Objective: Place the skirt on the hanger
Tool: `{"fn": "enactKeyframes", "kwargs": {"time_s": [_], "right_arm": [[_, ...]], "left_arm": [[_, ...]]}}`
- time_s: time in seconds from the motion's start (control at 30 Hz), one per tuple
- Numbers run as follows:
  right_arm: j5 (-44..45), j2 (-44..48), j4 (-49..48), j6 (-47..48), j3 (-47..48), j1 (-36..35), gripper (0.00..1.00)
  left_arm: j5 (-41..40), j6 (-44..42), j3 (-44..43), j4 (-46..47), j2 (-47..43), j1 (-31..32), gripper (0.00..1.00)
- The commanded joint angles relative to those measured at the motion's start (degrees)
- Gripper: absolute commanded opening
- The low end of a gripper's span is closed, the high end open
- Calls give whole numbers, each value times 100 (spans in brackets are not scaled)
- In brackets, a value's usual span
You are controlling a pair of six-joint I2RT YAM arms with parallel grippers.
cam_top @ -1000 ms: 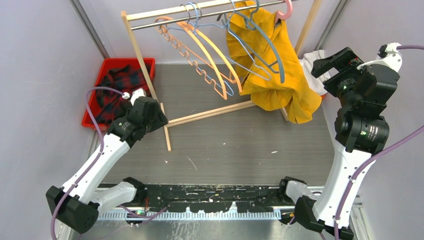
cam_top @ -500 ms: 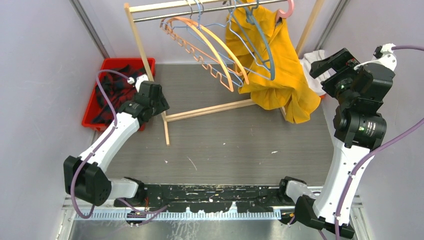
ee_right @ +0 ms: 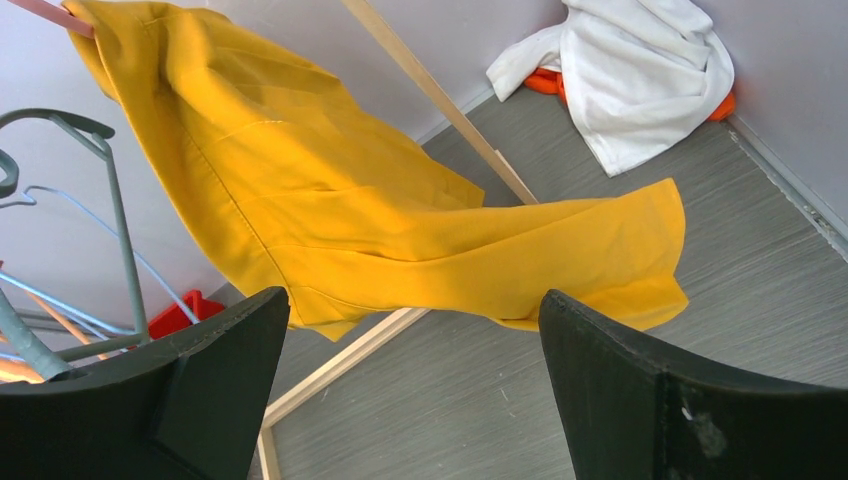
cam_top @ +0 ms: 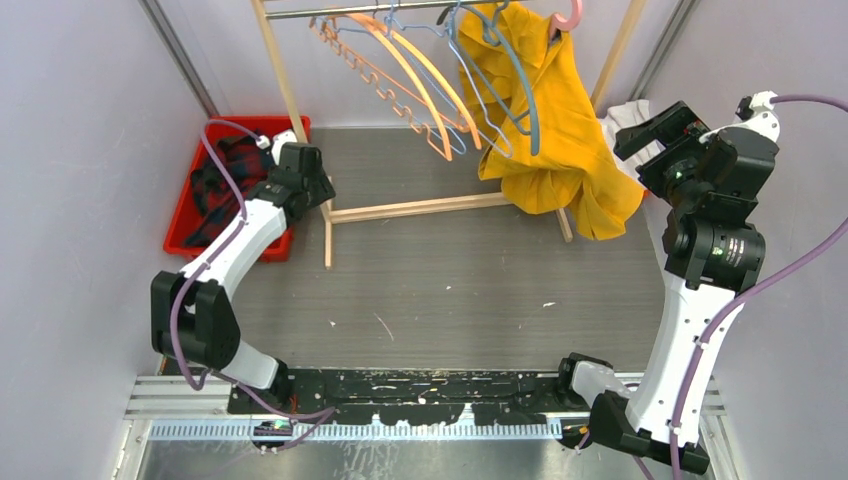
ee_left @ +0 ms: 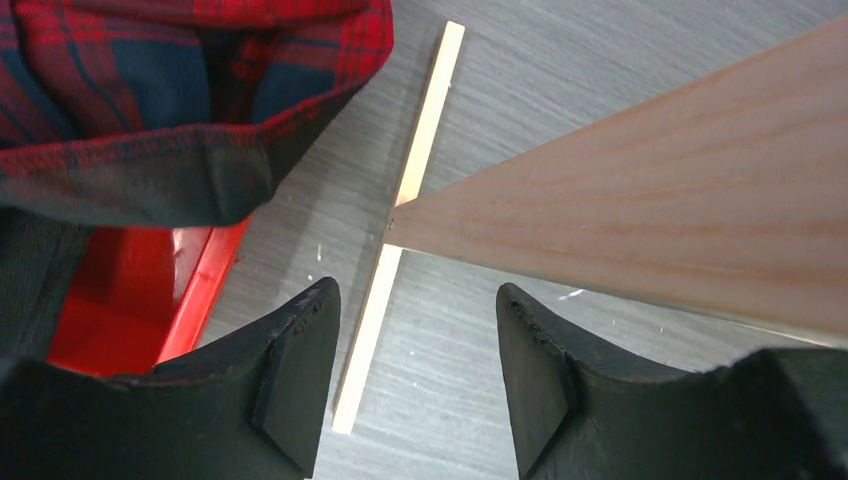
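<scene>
The yellow skirt (cam_top: pixel 560 120) hangs from a pink hanger (cam_top: pixel 570 18) at the right end of the wooden rack's rail (cam_top: pixel 400 8); it also shows in the right wrist view (ee_right: pixel 330 200). Orange and blue hangers (cam_top: pixel 430 80) hang empty to its left. My left gripper (cam_top: pixel 315 190) is open and empty beside the rack's left post (cam_top: pixel 285 80); in the left wrist view the post (ee_left: pixel 650 200) crosses just beyond the jaws of the left gripper (ee_left: pixel 415 290). My right gripper (cam_top: pixel 652 135) is open and empty, right of the skirt, and in its own view (ee_right: pixel 412 296) it faces the hem.
A red bin (cam_top: pixel 190 240) with a red-and-blue plaid cloth (ee_left: pixel 150 100) stands at the left by the rack's foot (ee_left: pixel 400 230). A white cloth (ee_right: pixel 640 70) lies over an orange bin at the back right. Grey walls close in both sides.
The rack has slid toward the back and turned square to the table, with my left gripper moving along at its left post. The hangers and skirt swung. The right arm barely moved.
</scene>
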State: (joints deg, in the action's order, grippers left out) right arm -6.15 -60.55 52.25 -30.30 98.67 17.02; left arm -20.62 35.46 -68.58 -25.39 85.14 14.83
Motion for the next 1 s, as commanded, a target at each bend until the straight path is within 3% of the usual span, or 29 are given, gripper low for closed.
{"fn": "enactKeyframes", "kwargs": {"time_s": [0.0,0.4,0.63,0.87,0.93,0.97], "right_arm": [[-78,162,-345,-46,-20,21,100],[-314,447,-470,-155,-337,20,100],[-504,450,-602,-244,-469,13,100],[-701,485,-743,-358,-624,14,100],[-764,532,-842,-381,-781,8,100],[-797,538,-878,-400,-840,6,100]], "left_arm": [[142,-214,-557,590,354,-230,59],[716,-629,-1436,1092,1473,-525,59],[1160,-610,-1146,1075,1007,-569,66],[1145,-258,-373,692,-251,-569,78],[996,-292,-368,397,-468,-569,96],[906,-294,-374,239,-562,-569,100]]}}
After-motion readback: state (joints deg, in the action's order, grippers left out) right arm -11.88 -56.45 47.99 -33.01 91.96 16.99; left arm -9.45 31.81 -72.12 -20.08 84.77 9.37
